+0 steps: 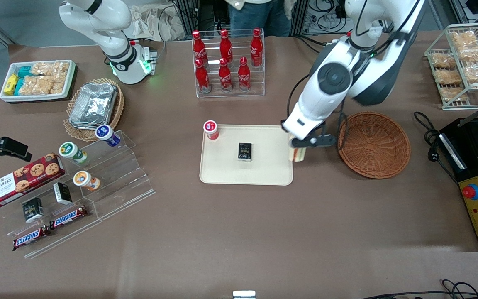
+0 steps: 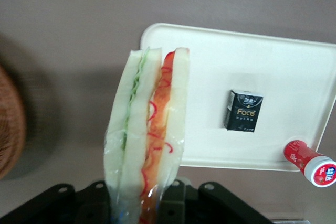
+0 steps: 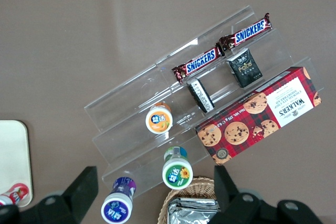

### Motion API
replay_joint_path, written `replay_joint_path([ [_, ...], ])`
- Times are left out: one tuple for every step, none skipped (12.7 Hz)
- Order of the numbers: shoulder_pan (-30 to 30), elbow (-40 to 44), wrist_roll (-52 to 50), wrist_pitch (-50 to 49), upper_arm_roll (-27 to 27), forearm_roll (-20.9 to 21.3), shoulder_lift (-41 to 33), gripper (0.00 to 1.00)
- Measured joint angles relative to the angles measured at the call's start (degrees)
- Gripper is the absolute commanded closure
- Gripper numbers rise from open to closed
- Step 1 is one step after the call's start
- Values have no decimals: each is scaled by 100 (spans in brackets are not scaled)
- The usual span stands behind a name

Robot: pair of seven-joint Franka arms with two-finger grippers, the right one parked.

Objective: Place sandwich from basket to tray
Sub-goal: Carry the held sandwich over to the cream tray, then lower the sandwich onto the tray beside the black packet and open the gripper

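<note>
My left gripper [image 1: 301,151] is shut on the sandwich [image 2: 149,129], a wedge of pale bread with green and orange-red filling in clear wrap. It holds it in the air over the edge of the cream tray [image 1: 264,174] nearest the basket. In the front view only a bit of the sandwich [image 1: 299,155] shows under the gripper. The round reddish-brown wicker basket [image 1: 374,144] stands beside the tray, toward the working arm's end, with nothing showing in it. The tray also shows in the left wrist view [image 2: 283,82], as does the basket's rim [image 2: 10,124].
On the tray lie a small black carton [image 1: 245,151] and a red-capped cup [image 1: 210,129] at its corner. A rack of red cola bottles [image 1: 227,62] stands farther from the camera. A clear stepped stand [image 1: 98,182] with snacks lies toward the parked arm's end. A black appliance [image 1: 477,174] flanks the basket.
</note>
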Motion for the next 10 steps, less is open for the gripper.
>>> replay_joint_path([
  [-107, -44, 56, 316, -1, 98, 260, 100],
  [-223, -147, 59, 655, -2, 353, 495, 100],
  [-320, -300, 52, 1005, -1, 632, 711, 100],
  [-408, -465, 35, 1339, 1, 823, 914, 100],
  [-496, -599, -23, 1590, 2, 981, 1102, 100],
  [-562, -669, -178, 1703, 4, 1181, 1264, 100],
  [-587, -695, -385, 1737, 6, 1402, 1385, 100],
  [-592, -712, -568, 1735, 8, 1572, 1468, 100],
  [-591, -753, -666, 1734, 18, 1648, 1504, 100],
  [-590, -796, -698, 1734, 26, 1666, 1503, 65],
])
